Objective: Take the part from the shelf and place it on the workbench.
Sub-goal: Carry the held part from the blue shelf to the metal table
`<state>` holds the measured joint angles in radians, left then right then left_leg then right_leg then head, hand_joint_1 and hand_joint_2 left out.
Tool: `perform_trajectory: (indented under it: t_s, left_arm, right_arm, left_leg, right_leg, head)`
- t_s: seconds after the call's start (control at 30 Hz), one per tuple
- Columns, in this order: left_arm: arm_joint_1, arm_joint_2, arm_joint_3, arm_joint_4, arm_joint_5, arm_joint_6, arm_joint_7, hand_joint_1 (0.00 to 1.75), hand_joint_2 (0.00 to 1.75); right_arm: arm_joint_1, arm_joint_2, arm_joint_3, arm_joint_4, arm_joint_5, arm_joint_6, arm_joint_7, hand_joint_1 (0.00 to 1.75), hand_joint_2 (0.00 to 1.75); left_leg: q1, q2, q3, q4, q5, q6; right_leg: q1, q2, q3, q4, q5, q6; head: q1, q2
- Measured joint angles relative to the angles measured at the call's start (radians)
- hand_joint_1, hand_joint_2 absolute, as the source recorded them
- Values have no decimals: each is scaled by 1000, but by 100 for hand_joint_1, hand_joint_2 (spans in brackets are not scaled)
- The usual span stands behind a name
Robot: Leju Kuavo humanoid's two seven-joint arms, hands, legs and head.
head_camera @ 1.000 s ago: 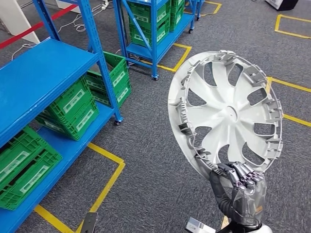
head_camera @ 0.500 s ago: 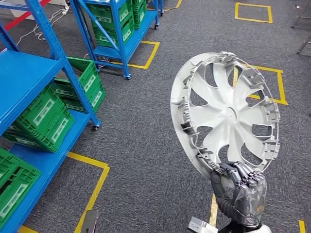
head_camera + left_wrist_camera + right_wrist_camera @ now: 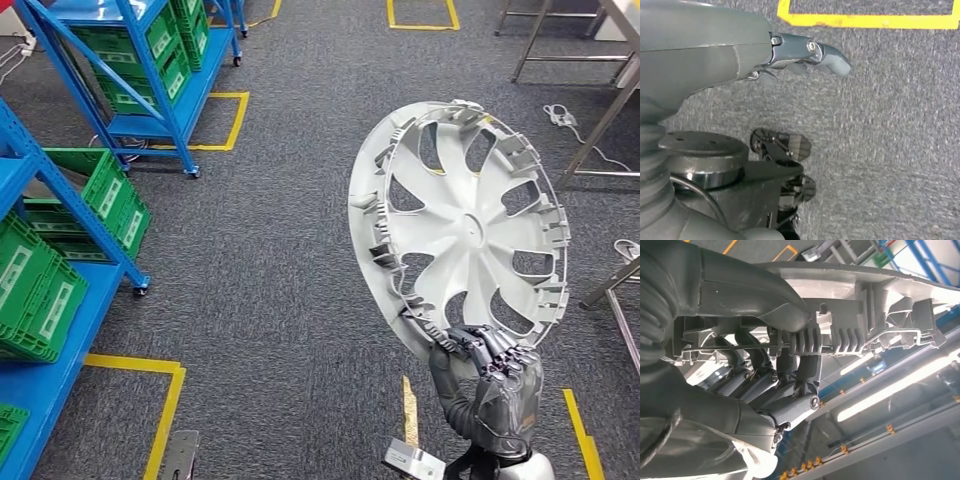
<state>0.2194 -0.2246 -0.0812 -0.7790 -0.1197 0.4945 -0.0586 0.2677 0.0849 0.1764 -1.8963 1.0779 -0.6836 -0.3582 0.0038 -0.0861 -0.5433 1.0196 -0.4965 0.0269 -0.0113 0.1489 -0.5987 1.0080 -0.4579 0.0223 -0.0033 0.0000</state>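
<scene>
Your wheel cover (image 3: 462, 230) stands upright above the carpeted floor (image 3: 287, 300), well to the right of the blue shelf (image 3: 53, 190) with its green crates (image 3: 34, 285). The right hand (image 3: 494, 385) grips its lower rim. The left hand (image 3: 806, 55) seems to hang uncurled, holding nothing.

the left hand (image 3: 791, 55) hangs over grey carpet (image 3: 885, 150), its jointed grey fingers (image 3: 825, 55) stretched out with nothing in them. the dark base and its casters lie apart from the fingers. a band of yellow floor tape (image 3: 866, 20) crosses the carpet near the fingertips.
</scene>
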Motion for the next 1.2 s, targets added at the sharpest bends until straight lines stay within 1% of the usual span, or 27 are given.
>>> perform_trajectory:
  t_s: [0.03, 0.07, 0.1, 0.13, 0.17, 0.2, 0.23, 0.27, 0.33, 0.37, 0.43, 0.47, 0.53, 0.6, 0.67, 0.73, 0.77, 0.8, 0.83, 0.9, 0.97, 1.0, 1.03, 1.07, 1.1, 1.17, 1.2]
  left_arm:
    - [-2, -2, 2, 1, 1, 0, -1, 0, 175]
    - [-4, -4, 4, 2, 2, 0, -2, 0, 175]
    - [-7, -5, 6, 5, 3, 0, -5, 0, 175]
    - [-9, -6, 8, 9, 5, 0, -9, 0, 175]
    - [-9, -7, 11, 13, 8, 0, -13, 0, 175]
    - [-9, -7, 14, 19, 11, 0, -16, 0, 175]
    - [-9, -7, 18, 23, 13, 0, -18, 0, 175]
    - [-10, -7, 22, 27, 14, 0, -21, 0, 175]
    - [-13, -9, 26, 32, 16, -1, -25, 0, 175]
    - [-14, -9, 27, 34, 17, -2, -28, 0, 175]
    - [-17, -10, 31, 37, 19, -4, -32, 0, 175]
    - [-19, -10, 33, 38, 21, -4, -35, 0, 175]
    - [-25, -11, 37, 42, 24, -6, -40, 0, 175]
    - [-32, -12, 39, 46, 26, -7, -46, 0, 175]
    - [-38, -13, 42, 55, 30, -7, -48, 0, 175]
    - [-37, -12, 46, 66, 35, -7, -48, 0, 175]
    - [-36, -12, 47, 70, 36, -8, -48, 0, 175]
    - [-35, -12, 49, 73, 37, -10, -48, 0, 175]
    - [-34, -12, 50, 75, 37, -12, -48, 0, 175]
    - [-35, -12, 51, 81, 40, -16, -48, 0, 175]
    - [-35, -12, 53, 88, 45, -18, -49, 0, 175]
    - [-35, -12, 54, 91, 47, -19, -50, 0, 175]
    - [-36, -13, 55, 92, 48, -20, -51, 0, 175]
    - [-37, -14, 57, 93, 49, -20, -54, 0, 175]
    - [-38, -15, 58, 94, 49, -21, -58, 0, 175]
    - [-39, -17, 61, 97, 54, -21, -66, 0, 175]
    - [-39, -18, 63, 99, 56, -21, -69, 0, 175]
  right_arm:
    - [-4, 1, -1, 4, -5, 0, -2, 175, 175]
    - [-9, 1, -1, 9, -10, 0, -5, 175, 175]
    - [-16, 1, -2, 14, -14, 0, -9, 175, 175]
    - [-23, 2, -2, 20, -19, 0, -13, 175, 175]
    - [-29, 4, -2, 25, -22, 0, -18, 175, 175]
    - [-33, 6, -3, 31, -25, 0, -24, 175, 175]
    - [-34, 8, -4, 35, -28, 0, -31, 175, 175]
    - [-34, 11, -6, 38, -30, 0, -37, 175, 175]
    - [-34, 16, -8, 42, -35, 0, -46, 175, 175]
    - [-35, 19, -10, 44, -38, 0, -49, 175, 175]
    - [-37, 27, -13, 48, -43, 0, -56, 175, 175]
    - [-38, 30, -16, 49, -46, 0, -62, 175, 175]
    - [-38, 40, -26, 52, -53, 0, -82, 175, 175]
    - [-38, 52, -36, 53, -58, 0, -99, 175, 175]
    - [-42, 64, -42, 57, -59, 0, -105, 175, 175]
    - [-44, 70, -47, 63, -59, 0, -105, 175, 175]
    - [-43, 71, -50, 67, -59, 0, -105, 175, 175]
    - [-42, 71, -53, 69, -59, 0, -105, 175, 175]
    - [-41, 72, -55, 72, -59, 0, -105, 175, 175]
    - [-42, 76, -60, 74, -60, 0, -110, 175, 175]
    - [-44, 80, -64, 76, -59, -1, -118, 175, 175]
    - [-44, 81, -66, 77, -59, -1, -120, 175, 175]
    - [-43, 82, -67, 78, -60, -2, -120, 175, 175]
    - [-43, 83, -68, 78, -63, -2, -120, 175, 175]
    - [-43, 83, -70, 79, -69, -2, -120, 175, 175]
    - [-48, 84, -71, 83, -81, -2, -120, 175, 175]
    - [-50, 84, -72, 85, -86, -2, -120, 175, 175]
  left_leg:
    - [1, 14, 1, -5, 4, 2]
    - [3, 29, 2, -11, 8, 6]
    - [6, 45, 3, -17, 12, 8]
    - [6, 62, 3, -19, 13, 10]
    - [5, 78, 1, -19, 13, 12]
    - [5, 96, 0, -19, 13, 12]
    - [5, 113, 0, -19, 12, 11]
    - [6, 129, 0, -18, 11, 10]
    - [8, 154, 3, -17, 7, 4]
    - [5, 165, 4, -15, 3, -2]
    - [-1, 182, 8, -9, -4, -15]
    - [-3, 191, 9, -8, -5, -19]
    - [-1, 205, 14, -7, -10, -29]
    - [6, 172, 5, 25, -37, -39]
    - [9, 118, -41, 134, -98, -41]
    - [7, 97, -101, 256, -139, -38]
    - [6, 94, -116, 277, -132, -34]
    - [5, 89, -114, 259, -105, -28]
    - [4, 80, -97, 207, -65, -21]
    - [4, 24, -53, 83, 2, -7]
    - [4, -19, -30, 21, 17, -1]
    - [3, -17, -28, 13, 15, -2]
    - [5, -3, -25, 6, 15, -2]
    - [6, 10, -23, 0, 17, 0]
    - [9, 26, -21, -7, 20, 2]
    - [8, 60, -19, -12, 23, 7]
    - [7, 78, -19, -12, 22, 8]
  right_leg:
    - [0, -6, -7, 2, 0, 6]
    - [2, -29, -17, 13, -10, 11]
    - [5, -62, -35, 44, -31, 15]
    - [5, -101, -58, 96, -61, 19]
    - [4, -126, -88, 162, -95, 24]
    - [1, -136, -116, 224, -120, 29]
    - [-3, -141, -133, 262, -129, 34]
    - [-7, -146, -132, 266, -121, 39]
    - [-13, -169, -71, 162, -63, 45]
    - [-11, -196, -33, 94, -41, 46]
    - [-8, -230, 16, 12, -22, 35]
    - [-5, -231, 19, 5, -26, 27]
    - [-5, -205, 15, 6, -23, 10]
    - [-7, -180, 13, 5, -19, -3]
    - [-7, -154, 13, 4, -17, -12]
    - [-4, -123, 13, 5, -16, -16]
    - [-2, -107, 14, 5, -16, -17]
    - [0, -91, 15, 5, -16, -17]
    - [1, -75, 16, 5, -16, -17]
    - [2, -48, 16, 7, -15, -15]
    - [-3, -24, 7, 10, -13, -8]
    - [-5, -11, 2, 9, -10, -1]
    - [-9, -3, -4, 9, -9, 5]
    - [-7, -13, -11, 14, -13, 11]
    - [-5, -38, -24, 35, -27, 16]
    - [-1, -108, -75, 134, -81, 23]
    - [-2, -129, -106, 199, -111, 27]
  head:
    - [1, 0]
    - [3, 0]
    - [6, 0]
    - [8, 0]
    - [11, 0]
    - [11, 0]
    - [11, 0]
    - [11, 0]
    - [11, 0]
    - [12, 0]
    - [10, 0]
    - [9, 0]
    - [7, 0]
    - [6, 0]
    - [3, 0]
    - [2, 0]
    - [2, 0]
    - [2, 0]
    - [2, 0]
    - [4, 0]
    - [2, 0]
    - [1, 0]
    - [-1, 0]
    - [0, 0]
    - [3, 0]
    - [10, 0]
    - [12, 0]
